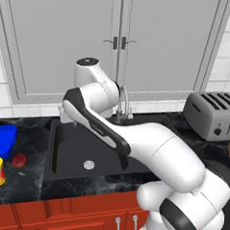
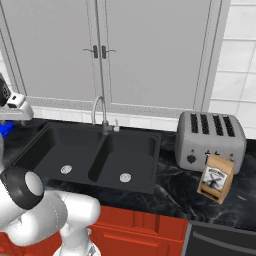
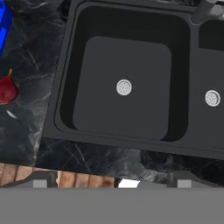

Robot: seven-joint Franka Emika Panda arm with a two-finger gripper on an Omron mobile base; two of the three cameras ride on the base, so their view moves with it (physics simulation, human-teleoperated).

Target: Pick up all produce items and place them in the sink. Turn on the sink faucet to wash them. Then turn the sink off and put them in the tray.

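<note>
The gripper (image 3: 111, 183) is being held wide open and empty above the black sink (image 3: 65, 78), presumably for reaching the dark-red fruit (image 3: 6, 89), lying on the counter (image 3: 30, 52) just beside the blue tray (image 3: 3, 26).

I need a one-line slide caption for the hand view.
Black sink seen from above, red fruit lying on the counter beside it.

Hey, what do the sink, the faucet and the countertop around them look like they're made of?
The sink looks like matte black composite or coated metal: flat, glare-free walls, with a shiny metal drain in each basin. The faucet looks like brushed grey metal, going by its slim silvery gooseneck. The countertop looks like polished black marble or granite, judging by its pale veining and soft sheen; being rendered, it may be laminate.
</note>
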